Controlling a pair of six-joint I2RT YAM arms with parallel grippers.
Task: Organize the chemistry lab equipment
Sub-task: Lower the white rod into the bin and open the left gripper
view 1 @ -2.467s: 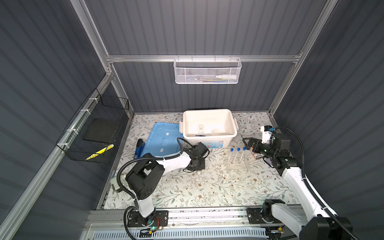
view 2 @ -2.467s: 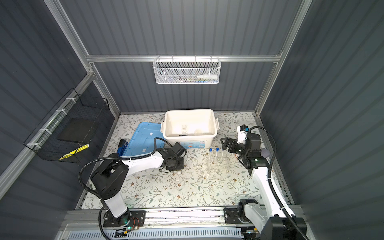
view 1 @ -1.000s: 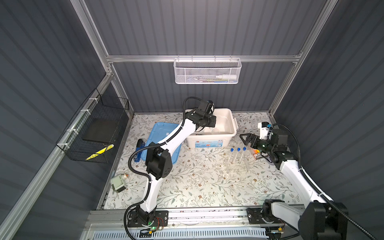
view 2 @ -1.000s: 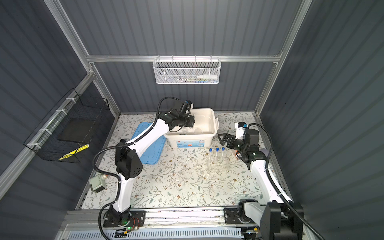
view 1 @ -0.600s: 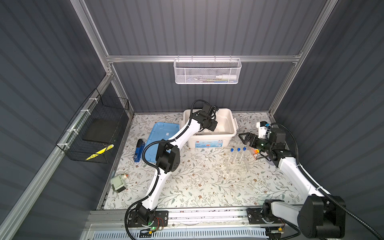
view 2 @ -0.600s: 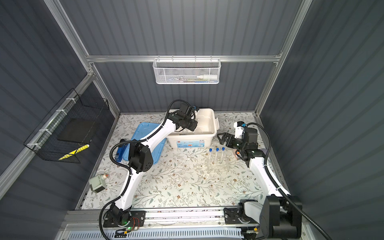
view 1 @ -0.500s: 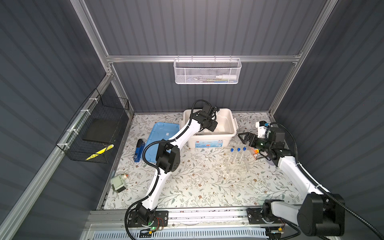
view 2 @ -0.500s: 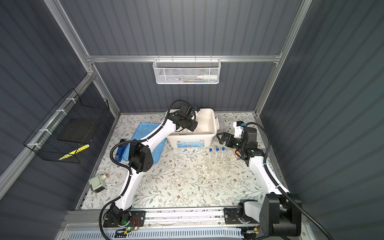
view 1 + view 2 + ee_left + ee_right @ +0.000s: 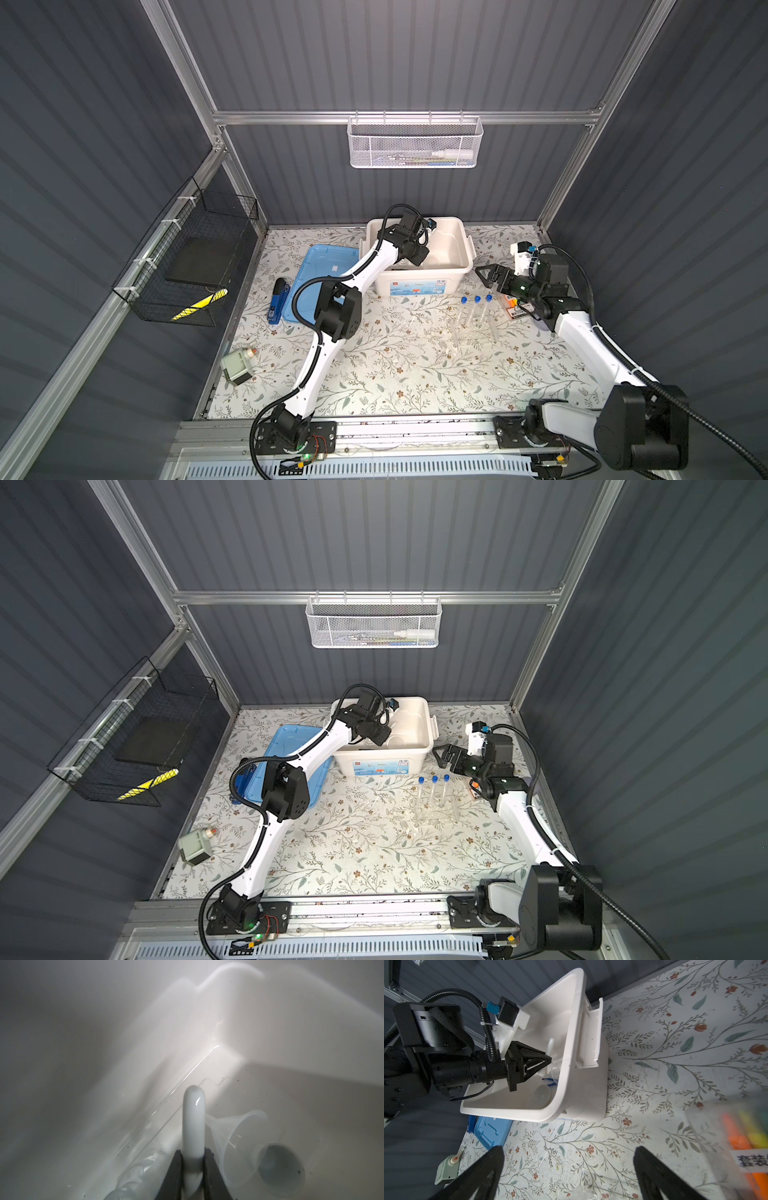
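As the left pincer (image 9: 193,1154) grips, the pestle (image 9: 193,1115) (rounded) gleams white.

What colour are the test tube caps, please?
The caps are blue; clearest in a top view.

Both arms have white links, the left arm (image 9: 320,361) and the right arm (image 9: 590,345) alike, with chunky black joints. A ribbed black cable (image 9: 296,301) loops along each. The left tool (image 9: 549,1059) is black, its fingers (image 9: 529,1057) triangular open frames (a blue plug (image 9: 492,1005) sits by its small black camera (image 9: 507,1011)). The right tool (image 9: 569,1151) has black fingers too. Each base (image 9: 295,432) is a black plate.
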